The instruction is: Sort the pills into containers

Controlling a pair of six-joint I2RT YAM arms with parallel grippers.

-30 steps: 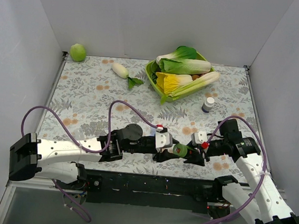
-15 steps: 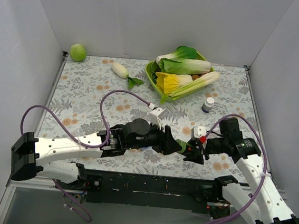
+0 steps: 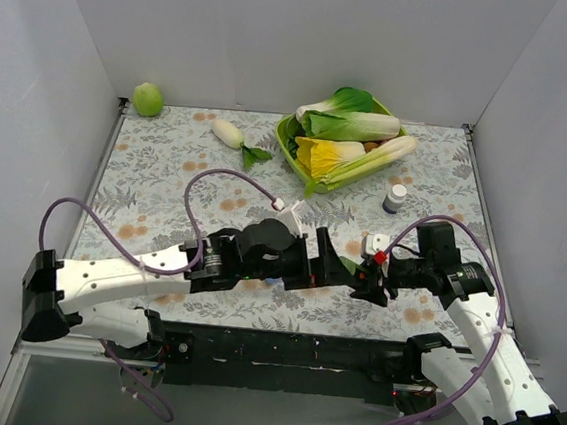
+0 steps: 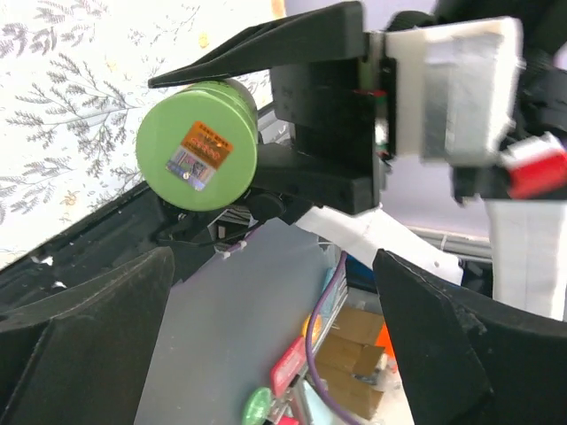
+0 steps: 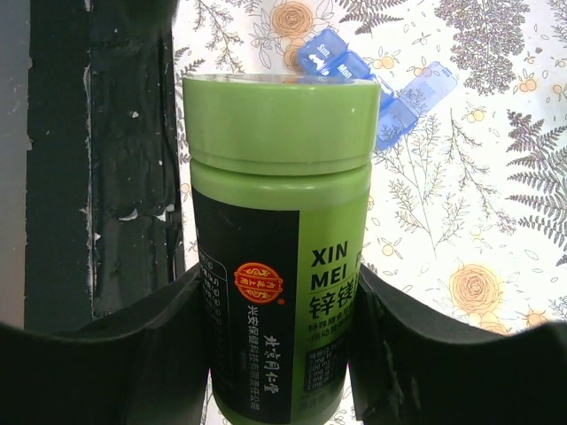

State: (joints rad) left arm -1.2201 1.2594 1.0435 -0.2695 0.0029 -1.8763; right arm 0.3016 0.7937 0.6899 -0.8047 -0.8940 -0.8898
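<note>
The right end effector [image 5: 282,279] is clamped on a glossy lime-green plastic bottle [image 5: 279,230]. Its matte black fingers [image 5: 133,354] press the lower sides of the cylinder, over a black label with a round red-and-gold emblem and, beside it, black "XIN MEI" lettering on the green. The bottle's broad, smooth lid [image 5: 279,124] is on.

In the right wrist view the pill box [image 5: 390,93] lies on the bench [image 5: 483,177] at about 1 o'clock from the lid and is partly hidden behind it. It is translucent blue plastic, a short row of rounded compartments with small white lettering.

The left end effector [image 4: 275,283] stands wide, its dull black wedge-shaped fingers [image 4: 89,336] well apart and gripping nothing. In the left wrist view the lid's flat round face, bearing a small orange-and-silver sticker, sits at 10 o'clock.

From above, both end effectors meet near 6 o'clock on the bench, which is covered with a cloth printed with grey ferns and orange flowers. A lime-green bowl [image 3: 286,140] heaped with leafy vegetables [image 3: 352,127] sits at 1 o'clock. A white radish [image 3: 228,132] lies at 11 o'clock and a round green fruit [image 3: 148,99] is in the 10 o'clock corner. A small white-capped vial [image 3: 395,198] stands at 2 o'clock.
</note>
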